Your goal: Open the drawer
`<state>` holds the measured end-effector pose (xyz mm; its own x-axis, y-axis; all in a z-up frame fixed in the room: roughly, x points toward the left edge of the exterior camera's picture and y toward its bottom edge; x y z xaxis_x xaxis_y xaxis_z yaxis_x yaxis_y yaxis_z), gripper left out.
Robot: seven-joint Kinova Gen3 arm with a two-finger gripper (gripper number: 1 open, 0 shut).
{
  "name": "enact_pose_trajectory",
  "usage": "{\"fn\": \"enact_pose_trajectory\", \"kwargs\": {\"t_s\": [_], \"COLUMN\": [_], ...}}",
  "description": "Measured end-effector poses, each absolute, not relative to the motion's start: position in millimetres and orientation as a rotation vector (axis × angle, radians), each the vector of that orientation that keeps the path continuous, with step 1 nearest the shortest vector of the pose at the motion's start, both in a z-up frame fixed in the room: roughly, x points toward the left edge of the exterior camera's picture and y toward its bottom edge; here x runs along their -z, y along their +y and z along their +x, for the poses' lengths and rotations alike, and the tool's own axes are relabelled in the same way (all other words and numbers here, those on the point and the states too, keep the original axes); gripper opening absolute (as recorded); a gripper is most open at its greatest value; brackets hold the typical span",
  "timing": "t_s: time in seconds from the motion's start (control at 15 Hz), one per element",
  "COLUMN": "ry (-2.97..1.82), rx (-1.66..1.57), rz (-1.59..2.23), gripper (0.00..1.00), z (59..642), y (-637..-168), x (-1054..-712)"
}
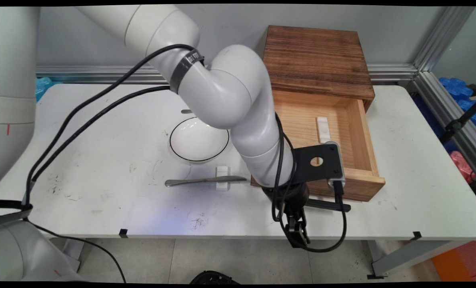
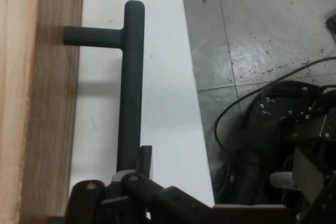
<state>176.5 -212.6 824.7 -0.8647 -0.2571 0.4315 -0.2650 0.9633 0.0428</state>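
My claw hangs at table's near edge, right by black drawer handle. One finger lies along handle bar; can't tell how wide claw is, or if it grips. Wooden drawer open, small white piece inside. Risk: claw slips off handle, bumps table edge. Butter knife and bowl near table's middle.

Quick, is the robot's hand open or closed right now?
Gripper: cannot tell whether it is open or shut; it is right by the black handle.
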Motion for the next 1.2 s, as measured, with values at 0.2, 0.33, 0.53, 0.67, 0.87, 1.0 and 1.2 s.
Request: {"fn": "enact_pose_trajectory", "kwargs": {"t_s": [0.2, 0.33, 0.53, 0.67, 0.87, 1.0, 1.2], "ry": [-2.663, -2.662, -2.662, -2.663, -2.665, -2.666, -2.667], "rx": [-0.033, -0.039, -0.049, -0.055, -0.062, -0.066, -0.073], "rz": [0.371, 0.37, 0.369, 0.367, 0.366, 0.366, 0.365], "gripper": [1.0, 1.0, 1.0, 1.0, 1.0, 1.0, 1.0], "z": [175.8, 175.8, 176.9, 177.8, 178.8, 179.2, 179.6], "y": [-212.8, -213.2, -214.7, -215.9, -217.7, -219.2, -221.4], "x": [-826.5, -827.2, -827.2, -826.8, -825.7, -824.7, -822.9]}}
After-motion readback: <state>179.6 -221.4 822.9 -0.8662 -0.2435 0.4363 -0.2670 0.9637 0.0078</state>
